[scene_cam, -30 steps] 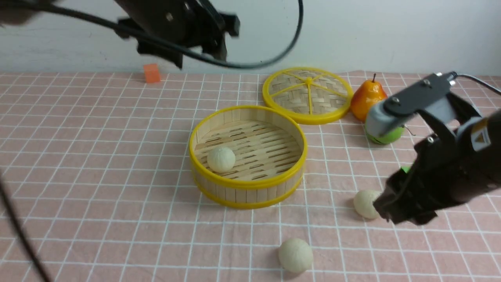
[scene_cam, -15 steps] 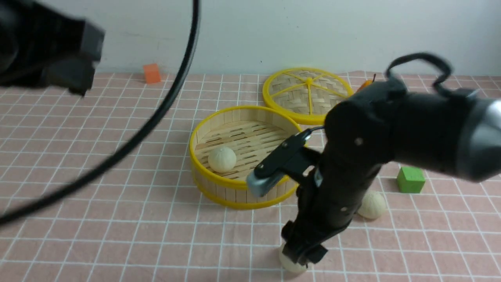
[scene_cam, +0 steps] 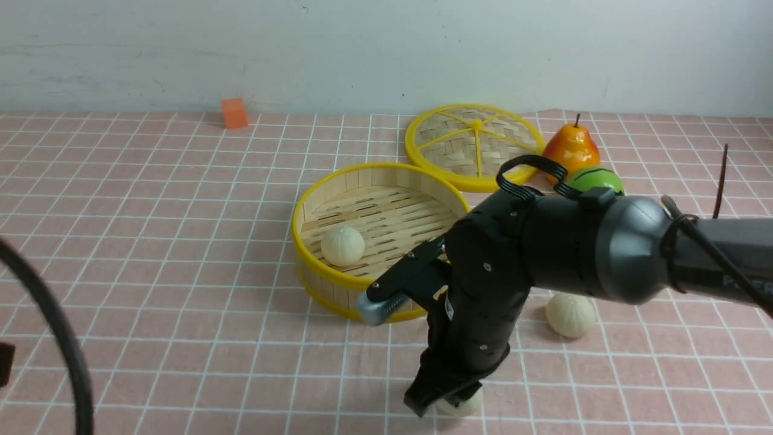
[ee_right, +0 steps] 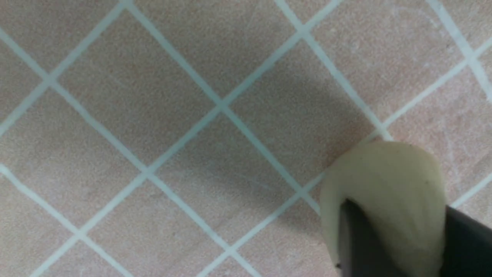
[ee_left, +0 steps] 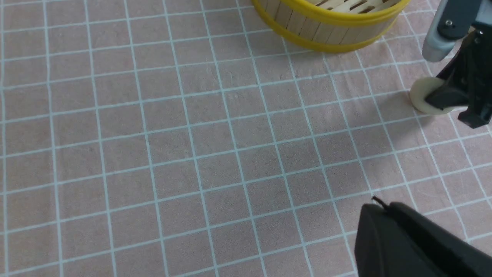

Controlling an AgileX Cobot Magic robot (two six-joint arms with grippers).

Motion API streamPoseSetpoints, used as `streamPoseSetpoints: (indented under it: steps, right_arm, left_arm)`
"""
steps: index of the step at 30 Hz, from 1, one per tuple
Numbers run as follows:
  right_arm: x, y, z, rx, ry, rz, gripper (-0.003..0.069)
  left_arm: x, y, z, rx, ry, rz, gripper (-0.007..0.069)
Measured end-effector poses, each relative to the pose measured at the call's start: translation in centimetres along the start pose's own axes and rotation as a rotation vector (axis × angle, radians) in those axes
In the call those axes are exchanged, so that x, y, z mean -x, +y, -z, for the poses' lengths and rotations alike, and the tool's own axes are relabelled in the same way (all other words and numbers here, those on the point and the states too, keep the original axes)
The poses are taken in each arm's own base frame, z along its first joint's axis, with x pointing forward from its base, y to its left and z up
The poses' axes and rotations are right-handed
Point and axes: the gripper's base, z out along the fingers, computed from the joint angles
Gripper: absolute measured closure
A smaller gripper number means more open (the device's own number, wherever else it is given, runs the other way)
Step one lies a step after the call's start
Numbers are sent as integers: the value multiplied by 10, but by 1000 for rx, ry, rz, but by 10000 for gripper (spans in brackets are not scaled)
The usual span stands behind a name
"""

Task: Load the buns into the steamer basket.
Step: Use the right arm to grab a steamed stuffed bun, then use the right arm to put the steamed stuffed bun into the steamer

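Front view: right end effector point(scene_cam: 442, 399), newly lowered onto near bun point(scene_cam: 460, 406), basket's point(scene_cam: 344, 308) 5 o'clock; second delivery apparently beginning. One bun point(scene_cam: 342, 246) inside, at 9 o'clock; far bun point(scene_cam: 570, 315) outside, at 4 o'clock.

Left wrist view: left end effector point(ee_left: 384, 206), pressed closed, unseen working in the front view.

Right wrist view: fingers point(ee_right: 363, 238) narrowed around near bun, contact otherwise obscured; bun on desk point(ee_right: 192, 134).

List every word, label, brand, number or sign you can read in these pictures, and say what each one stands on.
No text can be read in full.
White lettering on the robot's black cylindrical right forearm: cut off at the picture's edge and too small to read surely; it seems to begin with "P".
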Motion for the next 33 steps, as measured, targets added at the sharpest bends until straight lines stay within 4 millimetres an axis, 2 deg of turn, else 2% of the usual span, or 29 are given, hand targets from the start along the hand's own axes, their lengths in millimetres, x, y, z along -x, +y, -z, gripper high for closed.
streamPoseSetpoints:
  steps: [1, 3, 6, 11, 12, 13, 15, 18, 21, 22, 23, 27, 29, 30, 31, 32, 33]
  right_arm:
    - [2, 0, 3, 0, 0, 0, 598]
    - [6, 0, 7, -3, -7, 2, 634]
    - [19, -2, 25, -21, -32, 14, 639]
    - [58, -7, 82, -78, -226, 36, 639]
    - [61, -8, 85, -81, -242, 37, 639]
    - [72, -9, 96, -92, -330, 35, 639]
    - [84, -10, 99, -107, -434, 25, 639]
    - [98, -13, 83, -136, -505, 8, 634]
    - [102, -16, 63, -168, -481, -5, 616]
    - [103, -20, 48, -192, -452, -21, 594]
    - [103, -21, 44, -198, -445, -25, 587]
    - [101, -36, 18, -217, -378, -112, 463]
    - [100, -42, 12, -217, -360, -137, 391]
    - [100, -42, 11, -216, -359, -138, 382]
    - [99, -44, 8, -207, -349, -154, 302]
    - [99, -44, 8, -202, -344, -160, 258]
    - [99, -43, 9, -200, -345, -162, 250]
  left_arm:
    - [-5, 1, 3, -3, -12, 0, 638]
    - [-7, 2, 5, -3, -19, 0, 638]
    - [-13, 3, 8, -5, -32, -1, 638]
    - [-15, 4, 10, -5, -39, -1, 638]
    - [-15, 4, 10, -5, -39, -1, 638]
    - [-15, 4, 10, -6, -42, -1, 638]
    - [-14, 4, 10, -6, -47, -1, 638]
    - [-14, 4, 10, -2, -49, -4, 638]
    - [-14, 5, 10, 4, -48, -6, 638]
    - [-14, 5, 10, 8, -45, -7, 638]
    - [-14, 5, 10, 9, -44, -8, 638]
    - [-14, 5, 9, 11, -44, -9, 638]
    - [-14, 5, 9, 11, -44, -9, 638]
    - [-14, 5, 9, 11, -44, -9, 638]
    - [-14, 5, 9, 11, -44, -9, 638]
    - [-14, 5, 9, 11, -44, -9, 638]
    - [-14, 5, 9, 11, -44, -9, 638]
